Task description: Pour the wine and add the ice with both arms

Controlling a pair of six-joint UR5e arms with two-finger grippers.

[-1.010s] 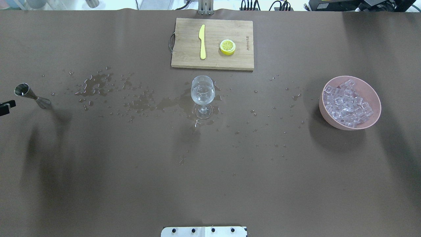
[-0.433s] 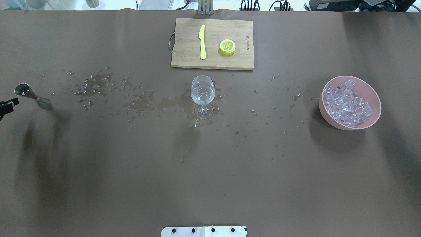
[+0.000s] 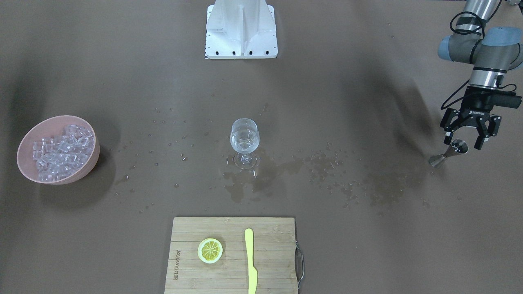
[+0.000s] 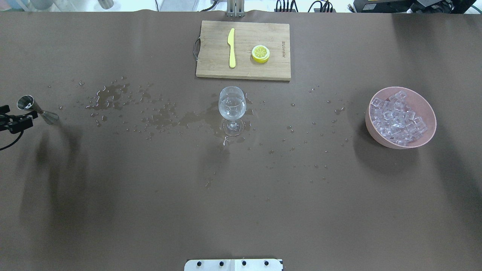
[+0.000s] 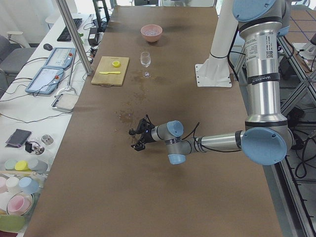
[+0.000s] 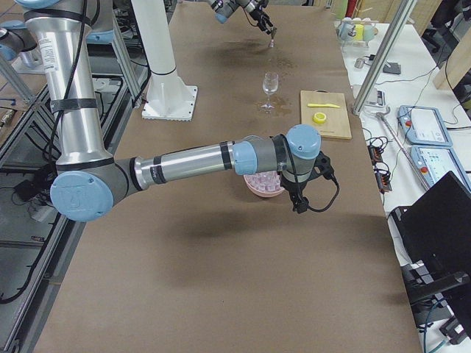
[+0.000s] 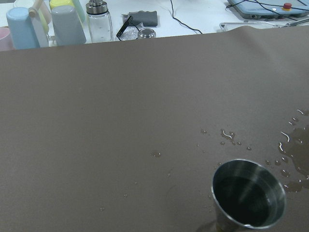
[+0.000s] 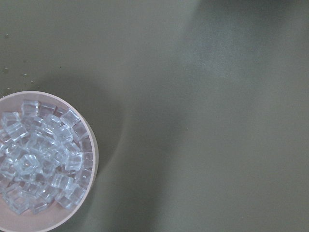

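Early, likely. Left gripper (image 3: pixel 462 142) spread around jigger (image 3: pixel 448 154), overhead far left, unclamped. Some wine (image 4: pixel 232 108) in glass (image 4: pixel 232 95), centre. Ice (image 4: pixel 397 118) in bowl (image 4: pixel 371 130), right; none visibly added. Right gripper (image 6: pixel 293 190) state: open.

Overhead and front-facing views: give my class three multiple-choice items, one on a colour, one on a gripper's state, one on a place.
1. The bowl holding the ice is: A blue; B pink; C green.
2. The left gripper at the jigger is: A open; B shut on the jigger; C shut on the ice.
3. The lemon slice lies: A in the bowl; B beside the jigger; C on the cutting board.
B, its wall shows pink; A, its jaws stand apart; C, it sits on the board.
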